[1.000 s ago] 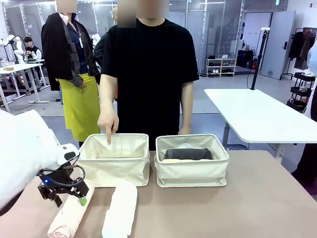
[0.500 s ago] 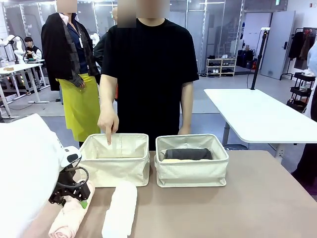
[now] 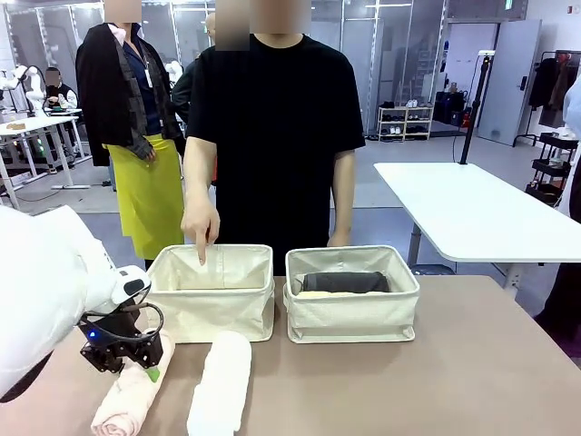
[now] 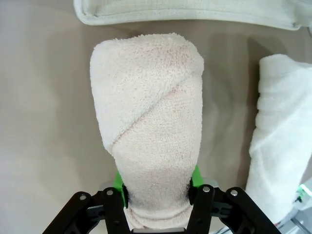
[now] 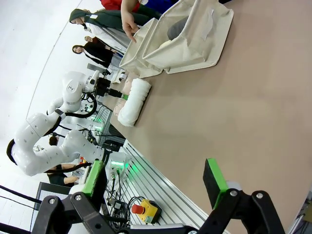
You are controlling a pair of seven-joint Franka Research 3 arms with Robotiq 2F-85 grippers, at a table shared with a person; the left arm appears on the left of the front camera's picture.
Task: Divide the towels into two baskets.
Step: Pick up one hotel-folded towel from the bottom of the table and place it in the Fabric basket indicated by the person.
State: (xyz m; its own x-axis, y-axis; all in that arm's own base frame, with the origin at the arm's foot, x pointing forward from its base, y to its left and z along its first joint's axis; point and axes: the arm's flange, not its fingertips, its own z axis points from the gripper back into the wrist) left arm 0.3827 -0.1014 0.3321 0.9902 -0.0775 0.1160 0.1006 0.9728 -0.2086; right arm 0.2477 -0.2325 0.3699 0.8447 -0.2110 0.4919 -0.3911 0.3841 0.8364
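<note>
Since a second ago the left gripper point(image 3: 123, 350) has clamped its jaws across the pink towel point(image 4: 148, 112), which lies on the surface beside the white towel point(image 3: 221, 381). The right gripper point(image 5: 155, 179) has its jaws spread wide. Risks: the soft roll may sag or unroll, or snag the left basket point(image 3: 209, 313) rim near the person's hand point(image 3: 198, 222).

From where I stood, the left gripper point(image 3: 127, 361) sat across a rolled towel point(image 3: 123, 404) lying on the desk point(image 3: 472, 363), its jaws pressed to either side. Just right of the gripper, a second towel point(image 3: 221, 386) lay alongside. Beyond the gripper stood the nearer basket point(image 3: 209, 313), a person's hand point(image 3: 200, 222) above its far rim. Farther right stood the other basket point(image 3: 354, 320), an upper towel point(image 3: 345, 282) resting on a lower towel point(image 3: 313, 294) inside.
</note>
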